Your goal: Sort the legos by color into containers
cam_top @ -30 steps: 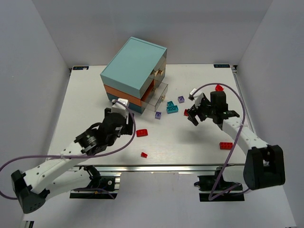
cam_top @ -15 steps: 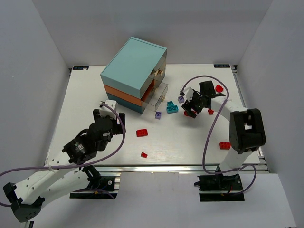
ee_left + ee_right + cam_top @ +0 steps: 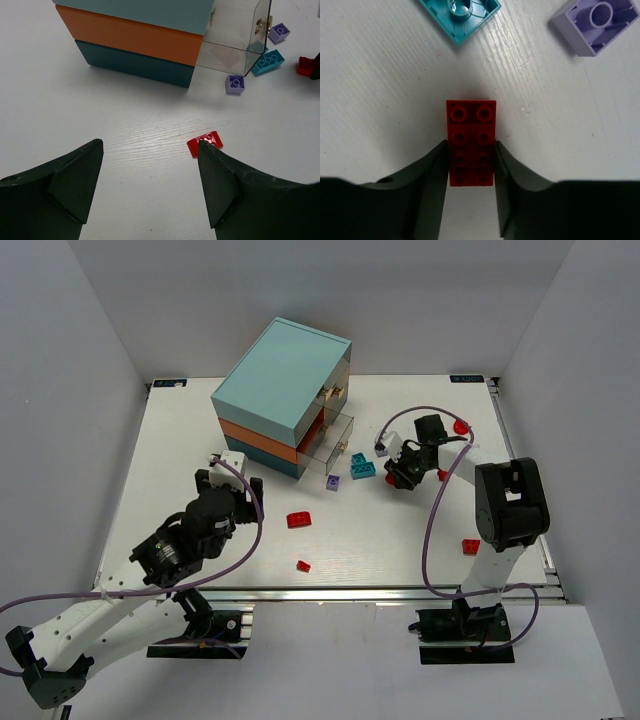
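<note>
Between the fingers of the right claw (image 3: 470,150) lay a red two-by-four studded plastic brick (image 3: 471,120), flat on the white tabletop (image 3: 380,90) with its studs up. Both dark fingers (image 3: 427,182) pressed against its long sides, so the claw was narrowed onto the brick. It held the near half, and the far half stuck out past the fingertips. Beyond those tips and a little to the left sat a teal plastic brick (image 3: 460,12), hollow side up. Beyond and to the right was a lavender plastic brick (image 3: 595,22), also upturned.

The left claw (image 3: 150,145) hung over the table with its fingers spread wide and nothing between them. A red curved plastic piece (image 3: 207,140) lay on the table just by its right fingertip, partly hidden behind that finger. Ahead of this claw stood the boxy chest of light-teal, orange and dark-teal layers (image 3: 135,37). A clear plastic drawer (image 3: 235,35) was pulled out at the chest's right end. A small lavender cube brick (image 3: 235,84) rested just outside that drawer. In the overhead view, a tiny red plastic bit (image 3: 303,566) lay to the right of the left claw, nearer the arm bases.
</note>
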`<state>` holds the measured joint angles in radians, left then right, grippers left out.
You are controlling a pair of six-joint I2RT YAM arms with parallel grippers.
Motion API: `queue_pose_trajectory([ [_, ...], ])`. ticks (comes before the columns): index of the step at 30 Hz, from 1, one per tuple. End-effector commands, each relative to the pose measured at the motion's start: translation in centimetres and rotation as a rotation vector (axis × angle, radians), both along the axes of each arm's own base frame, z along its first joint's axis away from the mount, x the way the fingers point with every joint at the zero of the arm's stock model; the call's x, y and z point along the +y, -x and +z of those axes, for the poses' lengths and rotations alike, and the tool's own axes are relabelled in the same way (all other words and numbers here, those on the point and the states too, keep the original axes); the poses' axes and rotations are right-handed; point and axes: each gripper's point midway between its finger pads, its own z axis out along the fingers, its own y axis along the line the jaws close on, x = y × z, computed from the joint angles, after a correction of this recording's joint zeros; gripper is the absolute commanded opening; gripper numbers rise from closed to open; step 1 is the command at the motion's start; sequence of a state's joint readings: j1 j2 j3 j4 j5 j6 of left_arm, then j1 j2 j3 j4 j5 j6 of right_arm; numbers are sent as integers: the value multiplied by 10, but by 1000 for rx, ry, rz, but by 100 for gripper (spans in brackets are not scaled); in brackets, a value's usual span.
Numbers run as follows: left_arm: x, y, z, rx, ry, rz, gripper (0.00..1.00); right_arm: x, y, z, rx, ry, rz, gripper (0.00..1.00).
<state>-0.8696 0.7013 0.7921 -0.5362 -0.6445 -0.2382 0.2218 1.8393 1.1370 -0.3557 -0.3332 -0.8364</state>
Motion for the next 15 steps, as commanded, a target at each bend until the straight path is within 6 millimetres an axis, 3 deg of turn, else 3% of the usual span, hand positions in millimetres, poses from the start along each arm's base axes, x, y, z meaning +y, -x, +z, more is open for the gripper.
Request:
queue_pose_trajectory([
  [1, -4, 0, 4, -17, 21, -24, 86, 2, 2, 6, 1, -13, 41, 34],
  [2, -5, 0, 4, -17, 20, -30, 86, 3, 2, 15, -18, -19, 47, 23],
  [4, -8, 1, 4, -17, 28, -50, 86, 4, 7, 26, -33, -32, 57, 15],
  [5, -9, 1, 4, -17, 29, -55, 86, 7, 8, 42, -70, -44, 67, 9],
  [7, -10, 1, 6, -22, 35, -59, 86, 12, 17, 59, -89, -65, 85, 6],
  [8, -10, 2, 6, -21, 34, -63, 86, 21, 20, 81, -129, -97, 110, 3],
  [10, -11, 1, 5, -21, 31, -67, 86, 30, 25, 105, -162, -125, 127, 2],
  [11, -12, 2, 5, -19, 31, -71, 86, 46, 30, 127, -211, -147, 166, 1],
  [13, -13, 2, 3, -15, 28, -77, 86, 62, 31, 149, -245, -185, 181, 0],
  [14, -13, 2, 4, -17, 31, -80, 86, 83, 35, 165, -275, -211, 227, 0],
  [15, -15, 2, 4, -16, 32, -91, 86, 91, 34, 174, -285, -228, 234, 1],
])
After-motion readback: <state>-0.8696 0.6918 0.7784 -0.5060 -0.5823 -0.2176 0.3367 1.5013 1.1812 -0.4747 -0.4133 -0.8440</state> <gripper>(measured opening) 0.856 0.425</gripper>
